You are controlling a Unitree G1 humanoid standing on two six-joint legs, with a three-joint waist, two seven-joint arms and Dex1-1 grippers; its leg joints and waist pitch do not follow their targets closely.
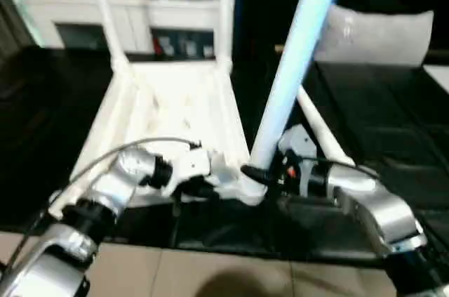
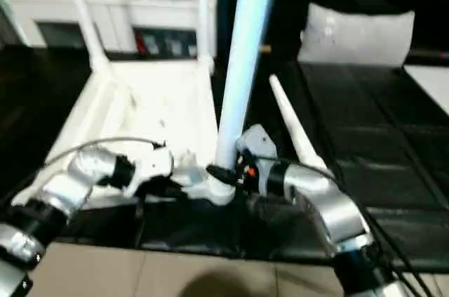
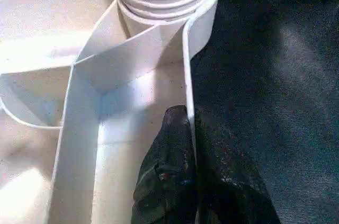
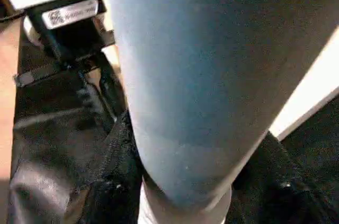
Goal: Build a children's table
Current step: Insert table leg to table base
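The upturned table top [image 1: 175, 111] was pinched at its near rim by the left gripper [image 1: 223, 179]. At its near right corner socket, a leaning leg [image 1: 291, 76] was clasped by the right gripper [image 1: 258, 174]. Another leg [image 1: 323, 132] lay just right of the top.

Head cameras are looking down over both forearms; wrist cameras are sitting close, seemingly sharing the leg [image 4: 201, 75] joint.

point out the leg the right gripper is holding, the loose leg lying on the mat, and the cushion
held leg [image 1: 291, 72], left eye view, mid shaft
loose leg [image 2: 295, 132], right eye view, middle
cushion [image 1: 379, 34], left eye view, front face
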